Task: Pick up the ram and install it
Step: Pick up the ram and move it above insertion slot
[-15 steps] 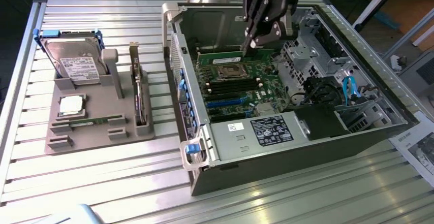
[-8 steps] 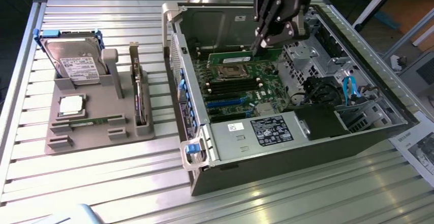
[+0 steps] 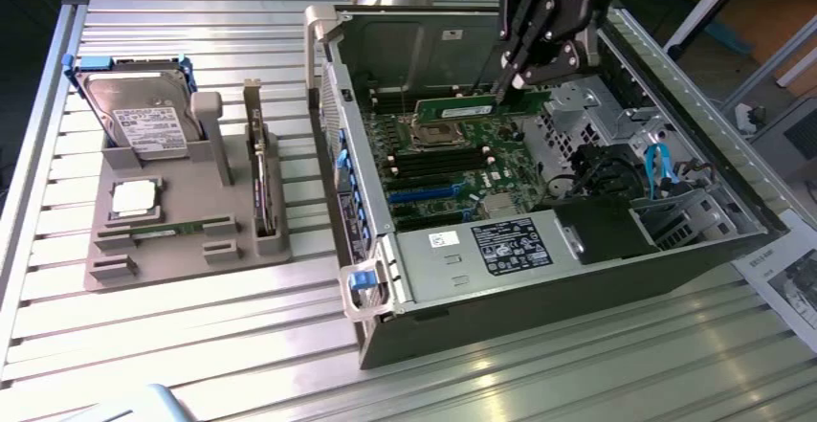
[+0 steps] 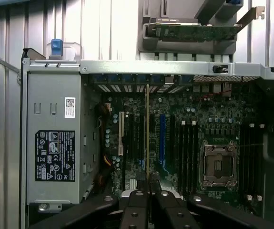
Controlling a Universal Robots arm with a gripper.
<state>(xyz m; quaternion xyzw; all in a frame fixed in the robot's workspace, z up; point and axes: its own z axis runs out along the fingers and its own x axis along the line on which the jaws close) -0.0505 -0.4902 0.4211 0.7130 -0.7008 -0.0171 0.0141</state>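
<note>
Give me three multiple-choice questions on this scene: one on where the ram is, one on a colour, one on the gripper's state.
1. Where is the ram? A on the grey holder; B above the motherboard; C on the table.
2. What colour is the frame around the hard drive? A red; B yellow; C blue.
3. The gripper is: A shut on the ram; B open; C shut, empty.
Answers: B, it hangs over the board; C, the frame is blue; A, the ram hangs from it.

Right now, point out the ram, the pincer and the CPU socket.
ram (image 3: 457,108), exterior view, middle of the green stick.
pincer (image 4: 149,193), wrist view, midway between its fingertips, at the ram's edge.
CPU socket (image 4: 218,164), wrist view, centre of its metal frame.
</note>
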